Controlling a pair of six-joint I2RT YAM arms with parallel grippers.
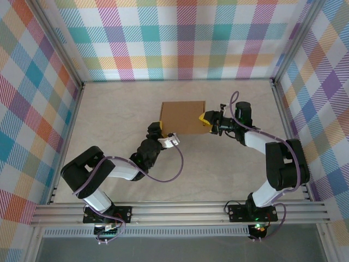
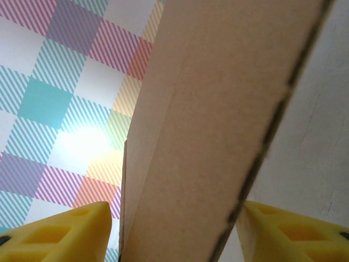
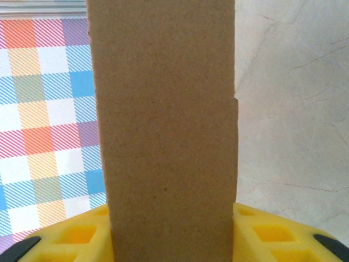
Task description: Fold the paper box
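One paper box [image 1: 182, 117] is held up above mid-table between two grippers.
Its flaps and inside can't be made out, and the wrist views crop it to a brown strip. The right gripper [image 1: 207, 120] is clamped on its right edge. The left gripper [image 1: 163, 134] straddles the near-left corner, jaws apart, with a gap beside one finger [image 2: 60, 232]. Plaid walls [image 1: 180, 38] surround the table [image 1: 218, 174].

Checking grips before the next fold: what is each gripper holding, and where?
Right gripper clamps the paper box by its right edge. Left gripper straddles its near-left corner with gaps showing, holding nothing.
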